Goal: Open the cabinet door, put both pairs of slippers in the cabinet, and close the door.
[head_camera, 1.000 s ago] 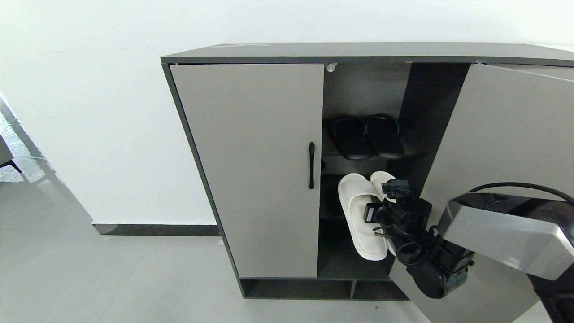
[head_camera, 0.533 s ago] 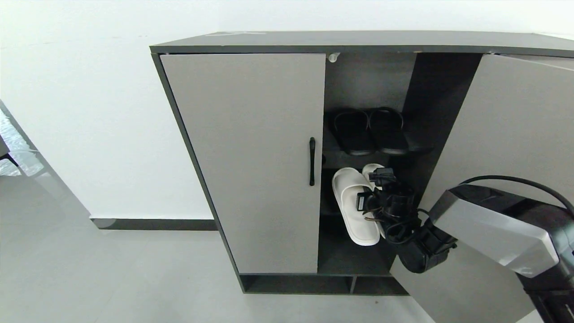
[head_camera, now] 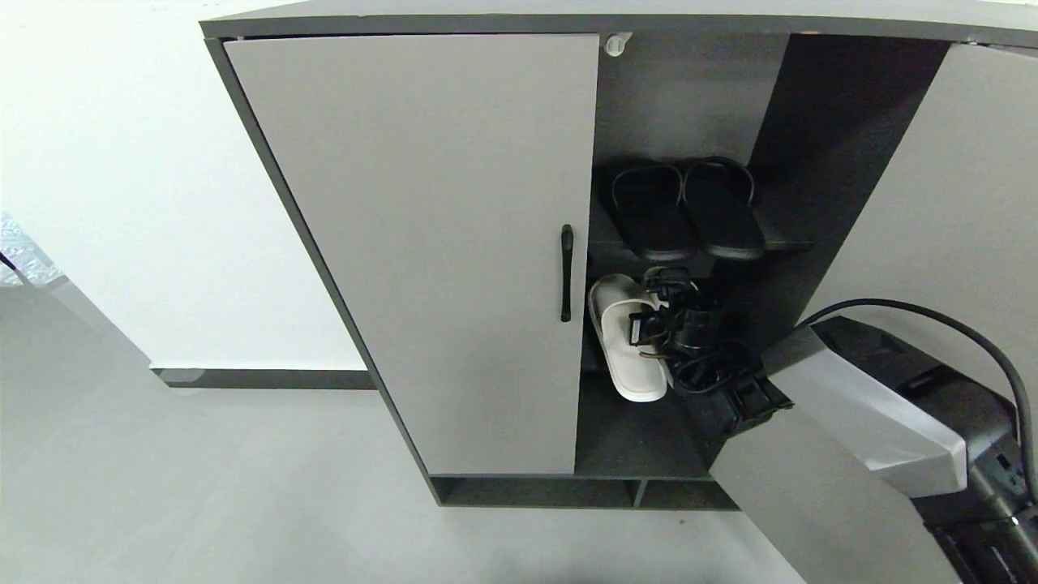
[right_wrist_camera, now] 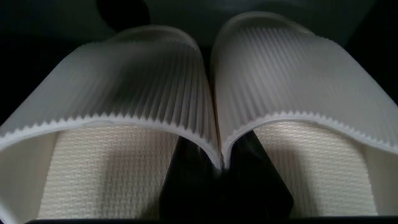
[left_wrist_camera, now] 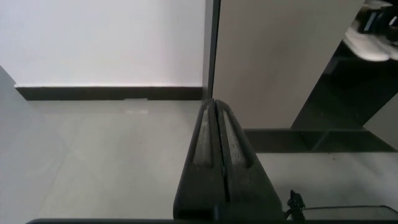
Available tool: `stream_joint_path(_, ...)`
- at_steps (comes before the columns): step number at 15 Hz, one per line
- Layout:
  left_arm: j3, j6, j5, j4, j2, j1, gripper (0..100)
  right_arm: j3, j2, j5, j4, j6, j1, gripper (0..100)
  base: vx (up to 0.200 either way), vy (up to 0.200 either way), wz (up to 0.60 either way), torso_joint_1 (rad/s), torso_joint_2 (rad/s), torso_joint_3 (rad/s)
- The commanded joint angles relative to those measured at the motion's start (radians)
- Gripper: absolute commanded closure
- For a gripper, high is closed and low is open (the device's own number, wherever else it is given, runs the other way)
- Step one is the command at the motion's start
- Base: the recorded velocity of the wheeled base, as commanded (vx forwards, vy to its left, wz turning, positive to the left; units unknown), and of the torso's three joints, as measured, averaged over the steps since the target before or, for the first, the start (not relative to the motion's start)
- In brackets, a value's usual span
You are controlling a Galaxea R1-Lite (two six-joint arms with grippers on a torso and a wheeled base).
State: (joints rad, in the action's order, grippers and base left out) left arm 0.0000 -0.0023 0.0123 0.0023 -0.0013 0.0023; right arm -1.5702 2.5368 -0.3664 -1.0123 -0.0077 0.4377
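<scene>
Where the head view looks in: cabinet [head_camera: 835, 130], right door [head_camera: 932, 203] open; black slippers [head_camera: 685, 209] on the upper shelf; white slippers [head_camera: 624, 341] carried by the right tool [head_camera: 653, 324] at the lower compartment's mouth, possibly not yet set down.
Left wrist view: left tool [left_wrist_camera: 214, 137] pressed together, empty, above the floor [left_wrist_camera: 93, 162].
Right wrist view: tool pinching the pair where the ribbed uppers meet. Judged light, soft and bendy, best held there.

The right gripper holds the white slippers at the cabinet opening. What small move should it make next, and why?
Probably ease the right gripper a little deeper and downward. Its fingers pinch the white slippers by their inner edges, and the pair hangs below the shelf with the black slippers, above the compartment floor. Opening the fingers now would likely drop them.
</scene>
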Motion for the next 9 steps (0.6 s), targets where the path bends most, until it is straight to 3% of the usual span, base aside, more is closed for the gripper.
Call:
stream_joint_path(1,0.000,-0.001,0.000,-0.001,0.001,0.001,100,-0.106,0.054,0.000,0.035,-0.015,-0.010,100,0.000,0.000,0.00,0.000,0.00,0.000)
stream_joint_path(7,0.000,-0.001,0.000,-0.001,0.001,0.001,100,-0.409,0.184,-0.002,0.195,-0.044,-0.034,100,0.000,0.000,0.00,0.000,0.00,0.000)
stream_joint_path(9,0.000,-0.001,0.000,-0.001,0.001,0.001,100,-0.430,0.212,0.000,0.218,-0.061,-0.036,100,0.000,0.000,0.00,0.000,0.00,0.000)
